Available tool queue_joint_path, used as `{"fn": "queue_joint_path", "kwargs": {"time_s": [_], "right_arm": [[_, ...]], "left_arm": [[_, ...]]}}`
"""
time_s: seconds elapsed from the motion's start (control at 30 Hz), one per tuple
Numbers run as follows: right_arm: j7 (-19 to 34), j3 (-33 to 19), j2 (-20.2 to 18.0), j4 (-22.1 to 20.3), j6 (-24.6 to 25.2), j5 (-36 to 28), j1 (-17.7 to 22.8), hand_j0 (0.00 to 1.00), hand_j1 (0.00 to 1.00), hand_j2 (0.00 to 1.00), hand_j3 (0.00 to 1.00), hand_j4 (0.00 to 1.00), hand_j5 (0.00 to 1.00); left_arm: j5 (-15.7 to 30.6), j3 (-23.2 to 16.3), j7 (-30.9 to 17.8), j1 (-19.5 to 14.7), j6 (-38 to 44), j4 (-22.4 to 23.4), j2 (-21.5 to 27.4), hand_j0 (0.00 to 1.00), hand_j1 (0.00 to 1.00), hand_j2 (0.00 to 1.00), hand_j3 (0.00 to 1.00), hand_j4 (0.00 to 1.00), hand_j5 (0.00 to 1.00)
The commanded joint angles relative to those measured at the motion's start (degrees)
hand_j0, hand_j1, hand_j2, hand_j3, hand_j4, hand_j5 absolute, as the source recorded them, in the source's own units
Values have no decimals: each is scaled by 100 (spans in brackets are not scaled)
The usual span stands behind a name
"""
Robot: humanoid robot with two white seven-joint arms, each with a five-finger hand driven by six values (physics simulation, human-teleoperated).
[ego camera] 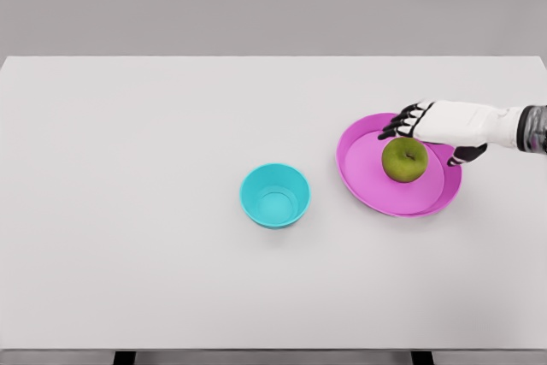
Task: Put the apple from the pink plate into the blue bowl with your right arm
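Robot hand (432, 130) open over apple (404, 160), pink plate (363, 179).

Between the pink plate (363, 179) and the blue bowl (274, 196) the table (128, 168) is bare, so the way across is free. The bowl's mouth is open from above. Only the plate's low rim and the right hand (427, 126) stand around the apple (404, 160)
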Motion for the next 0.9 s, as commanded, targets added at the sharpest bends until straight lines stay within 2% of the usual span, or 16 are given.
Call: {"fn": "queue_joint_path", "kwargs": {"time_s": [0.0,0.27,0.7,0.77,0.8,0.83,0.87], "right_arm": [[-2,77,92,24,14,-26,0,100,100,100,100,100,100],[-2,244,241,446,14,-9,-26,100,100,100,100,100,100],[-2,367,347,498,14,-9,-35,100,100,100,100,100,100],[-2,367,347,507,14,-9,-35,75,75,75,75,75,75],[-2,367,347,507,14,-9,-35,72,72,72,72,72,72],[-2,367,338,507,14,-9,-35,63,63,63,63,63,63],[-2,367,338,507,14,-9,-35,62,62,62,62,62,62]], "left_arm": [[2,-1,-1,0,0,6,0,100,100,100,100,100,100],[2,-1,-1,0,0,-3,0,100,100,100,100,100,100],[2,-1,-1,0,0,-3,0,100,100,100,100,100,100],[2,-1,-1,0,0,-3,0,100,100,100,100,100,100],[2,-1,-1,0,0,6,0,100,100,100,100,100,100],[2,-1,-1,0,0,6,0,100,100,100,100,100,100],[2,-1,-1,0,0,6,0,100,100,100,100,100,100]]}}
